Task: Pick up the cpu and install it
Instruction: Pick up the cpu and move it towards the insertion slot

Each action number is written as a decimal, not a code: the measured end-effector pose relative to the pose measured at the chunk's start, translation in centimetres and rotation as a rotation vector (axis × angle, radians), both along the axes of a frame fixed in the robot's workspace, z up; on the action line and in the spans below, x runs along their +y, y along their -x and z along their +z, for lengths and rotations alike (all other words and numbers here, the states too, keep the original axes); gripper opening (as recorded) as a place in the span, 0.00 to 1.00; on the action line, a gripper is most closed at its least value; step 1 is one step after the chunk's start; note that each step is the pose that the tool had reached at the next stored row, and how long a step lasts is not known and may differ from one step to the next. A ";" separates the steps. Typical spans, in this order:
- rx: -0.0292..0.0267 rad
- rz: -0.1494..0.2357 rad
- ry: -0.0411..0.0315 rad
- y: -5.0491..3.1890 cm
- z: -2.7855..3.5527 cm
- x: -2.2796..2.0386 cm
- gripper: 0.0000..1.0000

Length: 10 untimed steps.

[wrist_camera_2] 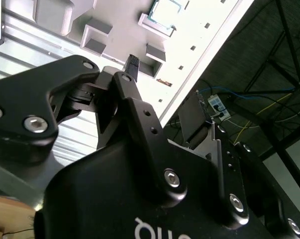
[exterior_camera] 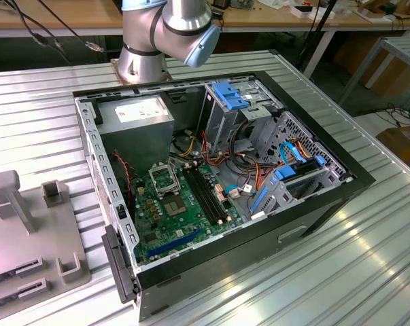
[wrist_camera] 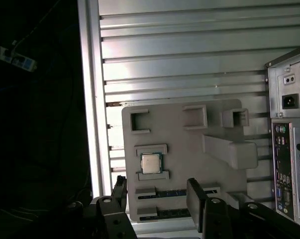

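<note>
While the claw (wrist_camera: 157, 196) gapes empty, the cpu (wrist_camera: 150, 163) lies apart on a holder (wrist_camera: 182, 149).

Case (exterior_camera: 306, 216) lying open on the bench (exterior_camera: 340, 278), board (exterior_camera: 165, 221) lying inside it, socket (exterior_camera: 165, 178) sitting on the board, tray (exterior_camera: 28, 238) resting on the bench at the exterior view's left of the case, cpu (wrist_camera: 150, 163) lying on the tray, arm base (exterior_camera: 142, 62) standing behind the case.

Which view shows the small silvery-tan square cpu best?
First wrist view: the small silvery-tan square cpu lies whole and face-on on the grey holder plate. The second wrist view catches it obliquely, partly cut off.
</note>
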<state>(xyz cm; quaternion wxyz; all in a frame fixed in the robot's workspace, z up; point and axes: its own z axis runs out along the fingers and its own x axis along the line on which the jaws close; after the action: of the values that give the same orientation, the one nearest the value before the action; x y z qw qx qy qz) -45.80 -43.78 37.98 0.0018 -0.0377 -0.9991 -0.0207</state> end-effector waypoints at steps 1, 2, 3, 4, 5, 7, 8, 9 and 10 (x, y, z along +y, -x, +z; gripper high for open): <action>-0.0001 0.000 -0.0001 0.00 -0.01 0.00 0.60; 0.0000 0.000 -0.0001 0.00 0.00 0.00 0.60; -0.0001 0.000 -0.0001 0.00 -0.01 0.00 0.60; 0.0000 0.000 -0.0005 0.00 0.00 0.00 0.60; 0.0000 0.000 -0.0009 0.00 0.00 0.00 0.60; -0.0001 0.000 -0.0010 0.00 0.00 0.00 0.60; -0.0001 0.000 -0.0010 0.00 0.00 0.00 0.60; -0.0001 0.000 -0.0010 0.00 -0.01 0.00 0.60; -0.0001 0.000 -0.0010 0.00 -0.01 0.00 0.60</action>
<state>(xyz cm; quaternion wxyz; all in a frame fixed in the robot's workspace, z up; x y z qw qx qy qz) -45.80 -43.78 37.97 0.0018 -0.0377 -0.9991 -0.0212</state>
